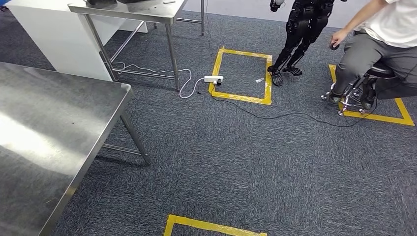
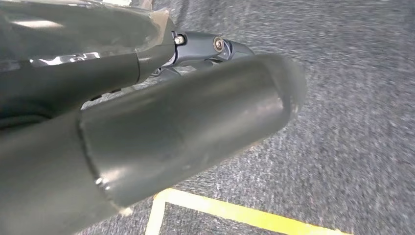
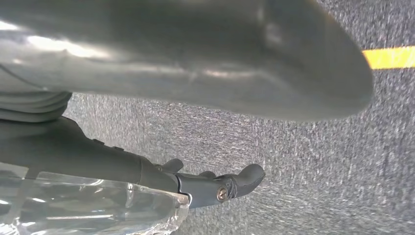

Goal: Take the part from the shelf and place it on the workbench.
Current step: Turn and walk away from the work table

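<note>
A steel workbench (image 1: 49,128) fills the left of the head view, its top bare and shiny. My left hand (image 2: 186,122) hangs over the grey carpet in the left wrist view, thumb and dark fingers (image 2: 215,49) stretched out and apart, with nothing between them. My right hand (image 3: 195,58) hangs the same way in the right wrist view. Its fingers (image 3: 230,183) are extended well away from the thumb and hold nothing.
A second steel table (image 1: 147,12) and a white cabinet (image 1: 54,39) stand at the back left. Yellow tape squares (image 1: 268,73) mark the carpet, with a power strip (image 1: 213,78) and cables nearby. A small black humanoid (image 1: 300,29) stands beside a person on a stool (image 1: 378,44).
</note>
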Controlling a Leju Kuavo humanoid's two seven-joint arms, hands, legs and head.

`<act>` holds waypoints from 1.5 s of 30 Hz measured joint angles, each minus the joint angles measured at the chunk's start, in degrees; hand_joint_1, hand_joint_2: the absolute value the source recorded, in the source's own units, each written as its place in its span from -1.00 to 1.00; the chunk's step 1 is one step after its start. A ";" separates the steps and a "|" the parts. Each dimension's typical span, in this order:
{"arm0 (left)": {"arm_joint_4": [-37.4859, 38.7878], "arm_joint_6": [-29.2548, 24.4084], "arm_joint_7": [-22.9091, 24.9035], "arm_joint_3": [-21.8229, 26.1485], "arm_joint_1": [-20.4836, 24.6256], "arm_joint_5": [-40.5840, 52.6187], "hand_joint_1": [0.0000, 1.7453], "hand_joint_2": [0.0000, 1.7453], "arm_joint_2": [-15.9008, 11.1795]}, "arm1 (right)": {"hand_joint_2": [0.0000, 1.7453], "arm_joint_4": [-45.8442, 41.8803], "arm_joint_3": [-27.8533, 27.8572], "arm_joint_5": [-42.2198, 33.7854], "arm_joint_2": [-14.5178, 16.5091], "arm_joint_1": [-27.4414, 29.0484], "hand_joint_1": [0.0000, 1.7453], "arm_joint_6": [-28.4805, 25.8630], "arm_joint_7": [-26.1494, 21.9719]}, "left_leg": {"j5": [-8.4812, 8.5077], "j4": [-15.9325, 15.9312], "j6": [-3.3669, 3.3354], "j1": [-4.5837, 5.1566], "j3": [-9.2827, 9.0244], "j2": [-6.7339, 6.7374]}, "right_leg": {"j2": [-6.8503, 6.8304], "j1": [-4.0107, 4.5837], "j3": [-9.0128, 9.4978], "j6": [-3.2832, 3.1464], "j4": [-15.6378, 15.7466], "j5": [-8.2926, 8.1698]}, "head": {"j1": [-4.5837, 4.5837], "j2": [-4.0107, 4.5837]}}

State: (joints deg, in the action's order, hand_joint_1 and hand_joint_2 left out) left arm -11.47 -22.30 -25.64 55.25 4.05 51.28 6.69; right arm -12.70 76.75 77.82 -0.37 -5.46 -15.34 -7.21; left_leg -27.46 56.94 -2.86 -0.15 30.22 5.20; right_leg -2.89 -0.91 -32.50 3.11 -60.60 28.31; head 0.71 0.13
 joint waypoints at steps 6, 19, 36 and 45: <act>0.08 8.39 9.53 -0.02 0.47 1.05 -1.00 -1.00 -0.04 | -1.00 0.00 -0.03 0.12 -0.21 0.02 -1.00 0.98 -0.05 | -2.00 1.86 1.78 -0.07 0.01 0.48 | 1.26 -0.15 1.56 -2.43 3.74 -1.57 | 0.36 0.00; 0.52 21.00 22.46 -0.68 0.03 3.86 -1.00 -1.00 0.13 | -1.00 0.01 -0.05 -0.70 -0.44 -0.18 -1.00 2.93 0.13 | -0.69 0.95 0.99 -0.30 -0.16 -8.95 | 9.94 0.23 0.18 -1.94 3.46 -2.77 | 0.41 0.00; 0.50 21.19 22.93 -1.04 0.43 3.99 -1.00 -1.00 0.36 | -1.00 0.09 -0.14 -0.53 -0.72 -0.04 -1.00 3.14 0.19 | -1.32 0.69 1.69 0.05 -0.98 1.52 | -0.14 -0.51 1.22 -1.32 3.20 -1.26 | 0.34 0.00; 0.52 21.13 23.01 -1.05 0.01 4.09 -1.00 -1.00 0.44 | -1.00 0.09 -0.27 -0.64 -0.73 -0.11 -1.00 3.14 0.22 | -4.17 10.32 2.03 -0.76 3.80 -6.27 | 6.50 -0.18 0.85 -3.12 2.97 -2.03 | 0.37 0.00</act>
State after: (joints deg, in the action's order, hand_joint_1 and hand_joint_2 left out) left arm -10.95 -1.17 -2.63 54.21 4.06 55.37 7.13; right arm -12.61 76.48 77.17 -1.10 -5.57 -12.20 -6.99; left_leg -31.63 67.26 -0.83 -0.91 34.02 -1.07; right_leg 3.61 -1.08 -31.66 -0.01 -57.62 26.28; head 1.08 0.13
